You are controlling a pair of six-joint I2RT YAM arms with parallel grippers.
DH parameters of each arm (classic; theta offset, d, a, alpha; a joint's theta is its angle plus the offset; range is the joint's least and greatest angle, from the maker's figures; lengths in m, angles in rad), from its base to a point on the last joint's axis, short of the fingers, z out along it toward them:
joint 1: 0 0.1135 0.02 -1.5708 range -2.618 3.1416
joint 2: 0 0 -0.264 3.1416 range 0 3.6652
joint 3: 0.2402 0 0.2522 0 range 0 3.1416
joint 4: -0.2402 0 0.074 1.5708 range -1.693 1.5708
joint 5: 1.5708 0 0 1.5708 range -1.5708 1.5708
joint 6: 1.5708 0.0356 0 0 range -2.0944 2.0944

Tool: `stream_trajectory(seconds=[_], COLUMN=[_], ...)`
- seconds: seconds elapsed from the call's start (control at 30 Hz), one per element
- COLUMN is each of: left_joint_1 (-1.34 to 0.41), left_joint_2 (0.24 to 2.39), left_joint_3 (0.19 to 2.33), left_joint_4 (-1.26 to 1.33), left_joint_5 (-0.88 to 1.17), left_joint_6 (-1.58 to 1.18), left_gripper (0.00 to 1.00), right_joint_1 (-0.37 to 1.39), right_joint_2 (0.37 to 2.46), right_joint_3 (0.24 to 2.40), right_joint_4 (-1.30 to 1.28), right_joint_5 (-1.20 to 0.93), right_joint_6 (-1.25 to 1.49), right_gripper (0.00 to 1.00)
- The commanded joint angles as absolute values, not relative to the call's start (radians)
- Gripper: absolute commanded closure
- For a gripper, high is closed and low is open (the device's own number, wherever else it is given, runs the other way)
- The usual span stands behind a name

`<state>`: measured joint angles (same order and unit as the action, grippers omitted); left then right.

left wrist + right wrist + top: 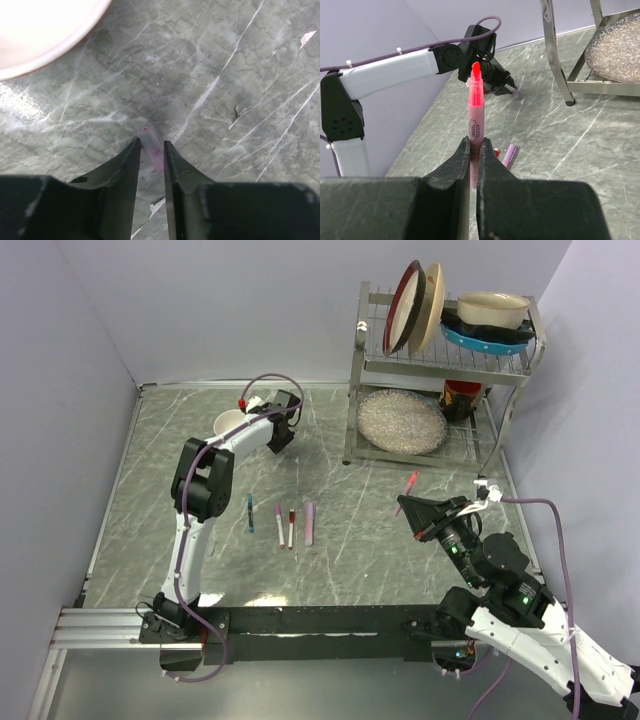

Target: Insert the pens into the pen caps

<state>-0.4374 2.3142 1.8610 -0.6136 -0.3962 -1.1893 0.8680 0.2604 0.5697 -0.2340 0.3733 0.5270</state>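
1. Right claw (475,146) is clenched on pink pen (475,112), red tip up, clear of table (350,560).
2. Left claw (151,146) is nearly closed, pinching blurred lilac piece (156,157) near bowl (30,30). Pen or cap, can't tell.
3. In a mid-table row, flat: teal piece (250,512), white pen (279,523), second white pen (291,528), lilac pen (309,523).

A pink pen (475,117), neon-red tip up, stands clamped in the right pincer (476,145). A translucent lilac-pink cap (154,155) sits pinched in the left pincer (151,144). Between the pincers lie a teal-blue pen (250,512), a purple-tipped pen (279,523), a red-tipped pen (291,528) and a thicker lilac pen (310,523), roughly parallel.
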Motion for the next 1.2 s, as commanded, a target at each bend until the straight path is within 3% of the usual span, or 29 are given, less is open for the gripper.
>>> stream_trajectory(seconds=[0.0,0.23,0.37,0.57,0.67,0.8,0.9,1.17], left_joint_1=[-0.448,-0.449,-0.469,-0.503,-0.532,-0.555,-0.558,-0.555], left_joint_2=[2.344,2.275,2.189,2.166,2.177,2.160,2.143,2.226], left_joint_3=[1.822,1.699,1.563,1.502,1.491,1.462,1.457,1.532], left_joint_4=[-0.704,-0.660,-0.595,-0.713,-0.758,-0.750,-0.738,-0.807], left_joint_5=[-0.299,-0.233,-0.201,-0.221,-0.267,-0.281,-0.279,-0.311], left_joint_6=[-1.169,-1.108,-1.022,-0.901,-0.862,-0.830,-0.824,-0.818], left_gripper=[0.72,0.90,0.94,0.96,0.92,0.75,0.68,0.68], right_joint_1=[0.871,0.871,0.871,0.870,0.870,0.870,0.871,0.871], right_joint_2=[0.239,0.242,0.239,0.224,0.219,0.224,0.227,0.198], right_joint_3=[0.598,0.598,0.583,0.555,0.543,0.545,0.558,0.561], right_joint_4=[-0.222,-0.250,-0.264,-0.275,-0.270,-0.262,-0.271,-0.284], right_joint_5=[0.388,0.365,0.338,0.336,0.337,0.330,0.342,0.350], right_joint_6=[0.532,0.548,0.577,0.607,0.612,0.609,0.606,0.611], right_gripper=[1.00,1.00,1.00,1.00,1.00,1.00,1.00,1.00])
